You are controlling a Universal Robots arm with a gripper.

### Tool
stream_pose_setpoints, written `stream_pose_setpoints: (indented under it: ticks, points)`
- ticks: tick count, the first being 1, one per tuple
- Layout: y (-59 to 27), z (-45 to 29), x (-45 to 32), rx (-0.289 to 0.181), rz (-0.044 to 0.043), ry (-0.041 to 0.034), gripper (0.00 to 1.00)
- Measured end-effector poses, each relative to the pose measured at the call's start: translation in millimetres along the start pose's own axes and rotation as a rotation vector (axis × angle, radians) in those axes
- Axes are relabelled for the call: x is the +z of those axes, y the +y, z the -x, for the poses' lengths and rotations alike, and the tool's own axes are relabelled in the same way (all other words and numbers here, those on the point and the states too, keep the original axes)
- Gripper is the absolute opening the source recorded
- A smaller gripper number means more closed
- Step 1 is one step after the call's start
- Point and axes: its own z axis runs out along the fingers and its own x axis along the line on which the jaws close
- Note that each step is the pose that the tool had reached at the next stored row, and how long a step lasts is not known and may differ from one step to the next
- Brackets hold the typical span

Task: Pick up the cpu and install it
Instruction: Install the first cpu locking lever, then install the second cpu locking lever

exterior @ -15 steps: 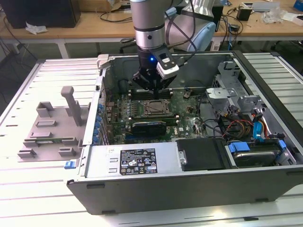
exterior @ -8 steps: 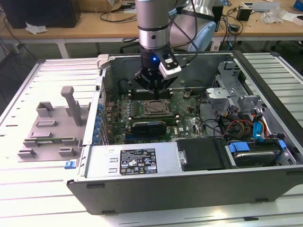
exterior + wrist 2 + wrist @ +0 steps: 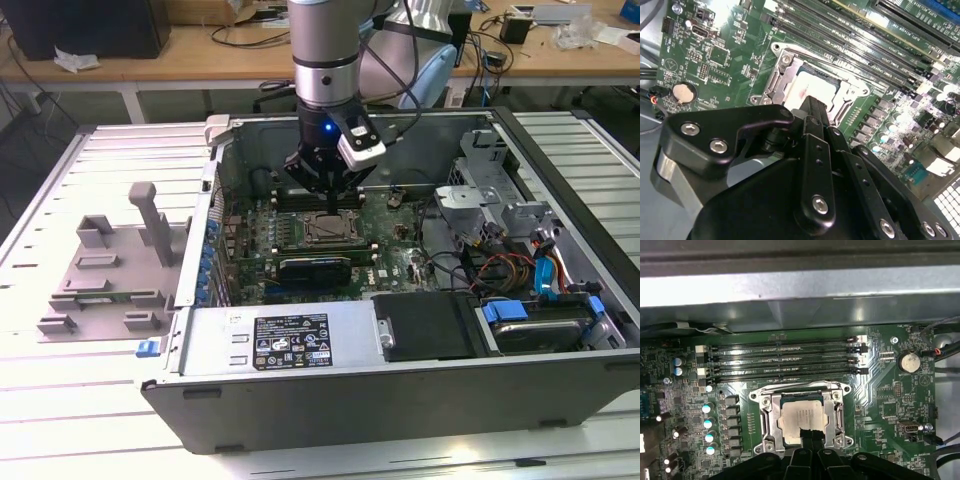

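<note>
Inside the open computer case (image 3: pixel 560 330), the exterior view shows the gripper (image 3: pixel 330 205) just above the socket (image 3: pixel 330 232) on the motherboard (image 3: pixel 395 240). Both wrist views show the cpu (image 3: pixel 802 419) lying in the socket's metal frame (image 3: pixel 765 415), with the narrowed fingertips (image 3: pixel 812 107) over its near edge; they do not grip it.

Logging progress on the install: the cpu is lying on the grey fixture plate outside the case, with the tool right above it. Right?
Not quite. The cpu sits in the motherboard socket inside the open computer case, not on the grey fixture plate. The first wrist view shows it framed by the socket's metal bracket. The tool is right above it, as you say.
</note>
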Motion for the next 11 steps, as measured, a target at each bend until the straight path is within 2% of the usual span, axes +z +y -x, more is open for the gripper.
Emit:
stream_pose_setpoints:
  ticks: [2,11]
  points:
    - [-0.1,0.2,-2.9,0.000,0.0000,0.0000,0.11]
    - [-0.2,0.3,-4.0,0.000,0.0001,0.0000,0.11]
